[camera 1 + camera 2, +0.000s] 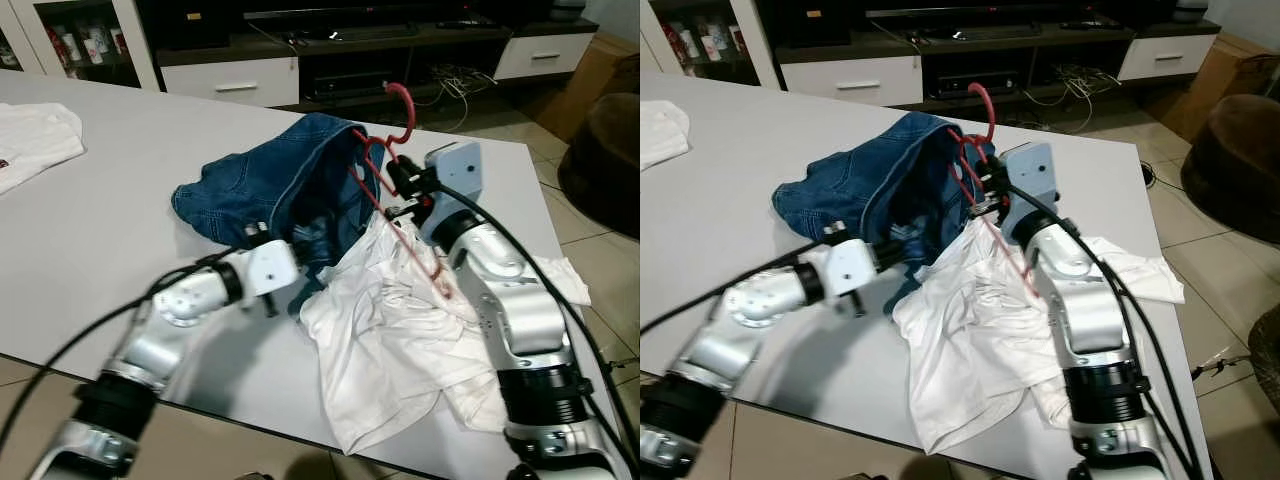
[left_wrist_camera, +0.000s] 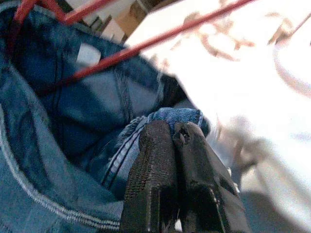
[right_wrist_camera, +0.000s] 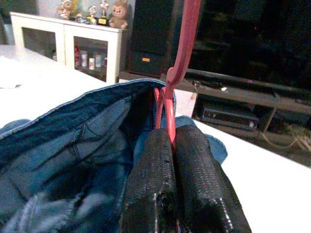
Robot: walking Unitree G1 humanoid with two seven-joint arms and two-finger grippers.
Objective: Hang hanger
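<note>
A white tabletop (image 1: 120,230) carries a pair of blue jeans (image 1: 262,180) bunched near its middle, with a rumpled white shirt (image 1: 390,350) spread just beside them on the robot's right and reaching toward the near edge. A red hanger (image 1: 385,150) stands at the open waistband of the jeans, its hook pointing up above the denim and one thin arm slanting down across the white shirt. The right gripper (image 1: 398,186) is at the neck of the hanger; in the right wrist view its two black fingers (image 3: 150,189) are pressed closed on the red stem just below the hook. The left gripper (image 1: 300,238) reaches in from the robot's left, low against the jeans; in the left wrist view its fingers (image 2: 155,170) are closed together, pinching a fold of blue denim. A second white garment (image 1: 30,140) lies well apart at the far left of the tabletop. Behind the tabletop stands a low dark media unit (image 1: 340,50) with white drawers.
</note>
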